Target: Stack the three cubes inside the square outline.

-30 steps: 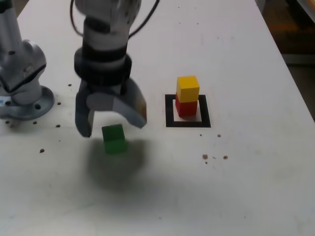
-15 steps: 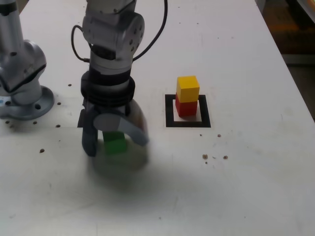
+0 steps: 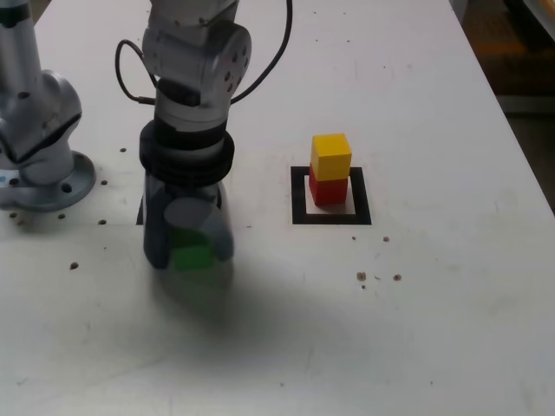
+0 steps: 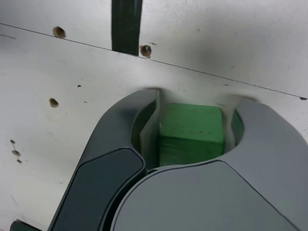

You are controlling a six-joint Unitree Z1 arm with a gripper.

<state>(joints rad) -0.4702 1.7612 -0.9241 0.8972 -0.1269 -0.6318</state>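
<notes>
While the arm points straight down at the white table (image 3: 434,329), we see its claw (image 3: 188,250) drawn in around the green cube (image 3: 192,255), which rests on the tabletop well to the exterior view's left of the square outline (image 3: 330,217). In the wrist view the green cube (image 4: 191,134) sits between the 2 grey fingers (image 4: 118,159), 1 finger face pressed against its side and the other curving close on the opposite side, so we read the claw (image 4: 195,127) as clamped on that cube. Inside the outline the yellow cube (image 3: 331,156) stands on the red cube (image 3: 328,190). A short black strip (image 4: 126,25) lies on the table just beyond the fingertips.
</notes>
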